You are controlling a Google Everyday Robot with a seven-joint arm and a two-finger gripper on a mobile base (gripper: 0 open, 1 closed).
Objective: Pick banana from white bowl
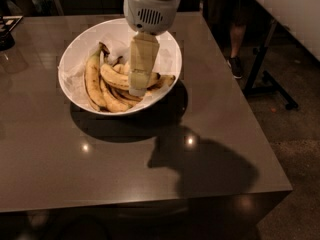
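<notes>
The white bowl [169, 54] stands on the brown table, lined with crumpled white paper and holding several bananas. The banana [114, 77] is large, yellow and brown-freckled, and lies across the middle of the bowl on top of the others. My gripper [137, 88] hangs from its white wrist housing [150, 6] at a slant over the bowl. Its tip is over this banana's right half and hides part of it. The banana's dark end shows just to the right of the gripper.
Another long banana [92, 79] lies along the bowl's left side, with shorter ones beneath. The table [100, 169] ends at the right and front edges. A dark object [6, 34] sits at the far left. A stand's legs [265, 79] and a person's shoe [236, 66] are on the floor to the right.
</notes>
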